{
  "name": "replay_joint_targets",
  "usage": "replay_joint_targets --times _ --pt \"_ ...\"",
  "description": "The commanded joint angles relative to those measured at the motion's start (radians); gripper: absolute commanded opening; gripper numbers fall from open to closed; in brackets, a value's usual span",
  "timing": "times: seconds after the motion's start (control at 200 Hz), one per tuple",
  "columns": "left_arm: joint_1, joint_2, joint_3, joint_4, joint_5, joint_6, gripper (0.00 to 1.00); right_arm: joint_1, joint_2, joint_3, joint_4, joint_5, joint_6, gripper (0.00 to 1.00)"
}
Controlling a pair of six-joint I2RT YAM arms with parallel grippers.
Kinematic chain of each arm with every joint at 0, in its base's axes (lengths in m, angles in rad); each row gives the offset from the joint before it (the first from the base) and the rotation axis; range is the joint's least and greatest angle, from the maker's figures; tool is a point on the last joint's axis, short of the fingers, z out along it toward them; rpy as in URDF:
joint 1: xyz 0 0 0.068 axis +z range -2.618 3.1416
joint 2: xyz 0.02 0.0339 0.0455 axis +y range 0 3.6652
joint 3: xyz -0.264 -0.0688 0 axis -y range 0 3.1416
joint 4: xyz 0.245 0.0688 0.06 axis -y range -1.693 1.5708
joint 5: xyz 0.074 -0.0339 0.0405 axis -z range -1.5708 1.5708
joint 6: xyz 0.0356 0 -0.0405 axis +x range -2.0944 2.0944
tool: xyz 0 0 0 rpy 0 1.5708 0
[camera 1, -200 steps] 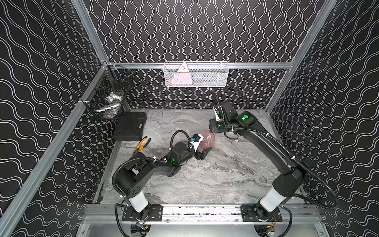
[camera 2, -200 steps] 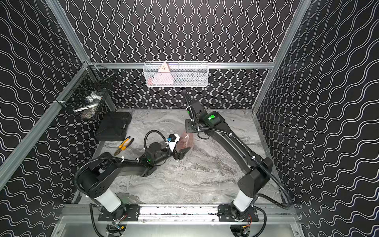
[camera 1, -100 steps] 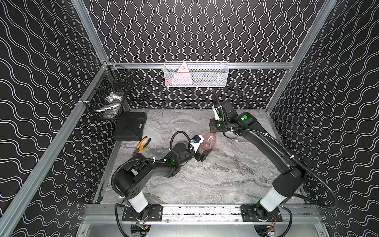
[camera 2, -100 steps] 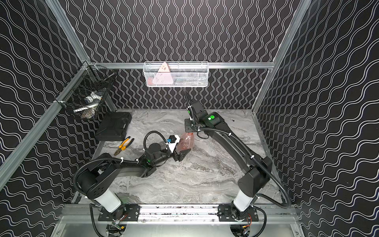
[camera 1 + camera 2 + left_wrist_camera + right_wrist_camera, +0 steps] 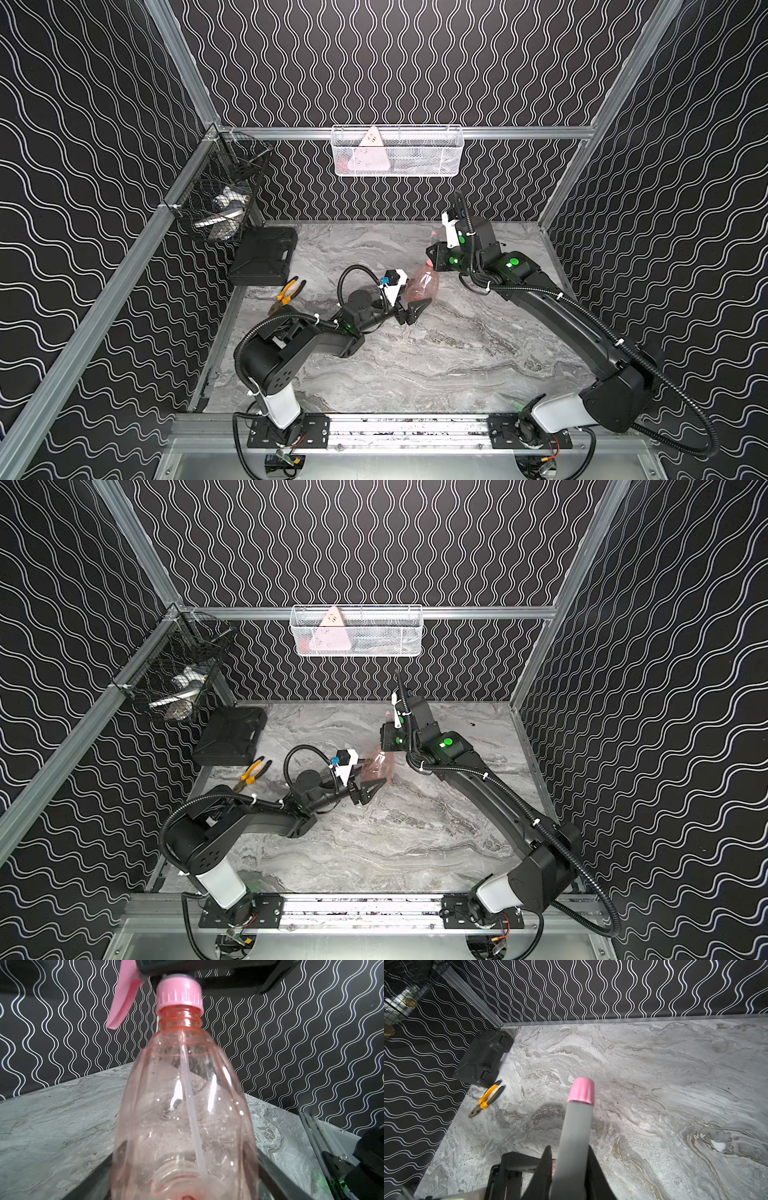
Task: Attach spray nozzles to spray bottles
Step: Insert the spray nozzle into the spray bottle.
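Spray bottle (image 5: 424, 286) is tilted near the middle of the marble table (image 5: 415, 374). My left pincer (image 5: 411, 298) grips its wide base, with a finger against either side in the left wrist view. My right pincer (image 5: 571, 1153) is clamped around the grey body of the spray nozzle (image 5: 179, 995). Its pink collar sits on the bottle's neck with ridges showing just below, and the clear tube runs down inside. Pliers (image 5: 289, 293) and a black case (image 5: 264, 255) lie well off to the left.
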Motion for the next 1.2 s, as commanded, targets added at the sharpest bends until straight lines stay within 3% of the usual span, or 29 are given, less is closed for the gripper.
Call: replay_joint_targets --times 0.0,0.175,0.315,0.49,0.671,0.921,1.076,1.136,1.196 --pt "0.008 -0.006 0.01 0.154 -0.064 -0.036 0.54 0.002 0.004 -0.004 -0.026 0.001 0.048 0.16" --pt "0.008 0.043 0.006 0.262 -0.09 -0.084 0.53 0.003 -0.017 -0.067 0.042 -0.019 0.103 0.16" --pt "0.009 0.038 0.018 0.218 -0.084 -0.062 0.52 0.01 -0.007 -0.038 0.009 -0.02 0.113 0.16" --pt "-0.005 0.0 0.032 0.094 -0.136 0.034 0.51 0.046 0.036 0.043 -0.104 0.089 0.153 0.16" --pt "-0.053 -0.037 0.059 -0.055 -0.198 0.195 0.51 0.089 0.143 0.203 -0.308 0.213 0.257 0.13" --pt "-0.061 -0.033 0.037 -0.033 -0.254 0.239 0.51 0.103 0.28 0.429 -0.624 0.281 0.567 0.07" --pt "-0.072 -0.03 0.037 -0.065 -0.253 0.268 0.51 0.127 0.42 0.658 -0.864 0.321 0.672 0.01" --pt "-0.073 -0.023 0.029 -0.05 -0.254 0.261 0.52 0.14 0.461 0.735 -0.937 0.354 0.699 0.02" --pt "-0.073 -0.019 0.018 -0.032 -0.25 0.254 0.52 0.146 0.477 0.77 -0.955 0.361 0.688 0.11"
